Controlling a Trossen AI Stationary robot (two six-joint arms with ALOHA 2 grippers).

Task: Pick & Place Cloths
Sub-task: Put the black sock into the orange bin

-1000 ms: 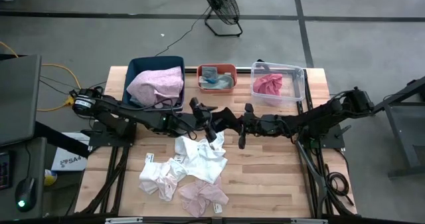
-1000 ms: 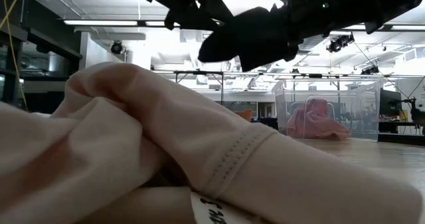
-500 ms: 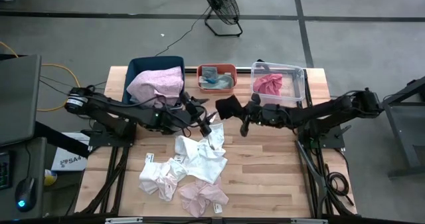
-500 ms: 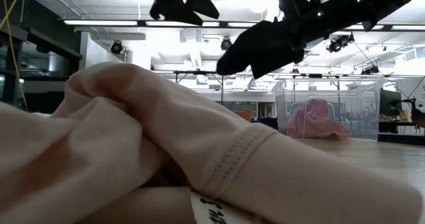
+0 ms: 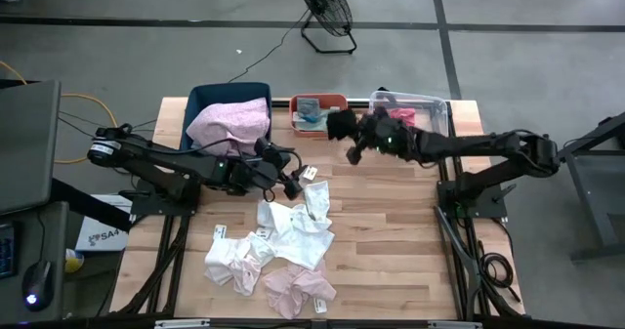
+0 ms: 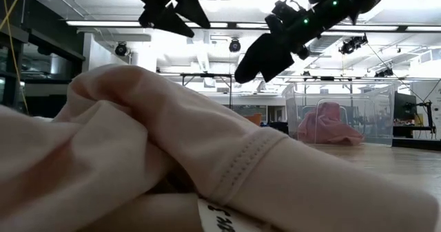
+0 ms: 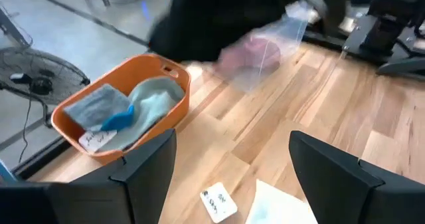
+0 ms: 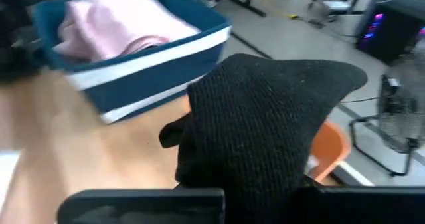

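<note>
My right gripper is shut on a black knit cloth and holds it in the air, just near of the orange bin. My left gripper is open and holds nothing. It hovers over the table's middle, beside a heap of white and pink cloths that lie crumpled on the wood. In the left wrist view beyond its left finger is the orange bin with grey and teal cloths inside. A pink cloth fills the low view's foreground. My right gripper holds the black knit cloth by one bunched end. The cloth itself hides the place of contact in the wrist view. It is lifted clear of the table and droops forward and down from the fingers.
Three bins stand along the far edge. The blue bin holds a pink cloth heaped high, the orange one is in the middle, and the clear bin holds a pink cloth. A paper tag lies on the wood. Bare wood shows on the right half.
My right gripper has carried the black cloth up and toward the far edge, from over the table's middle to just before the orange bin. My left gripper has drawn apart from the cloth, back toward the table's left.
</note>
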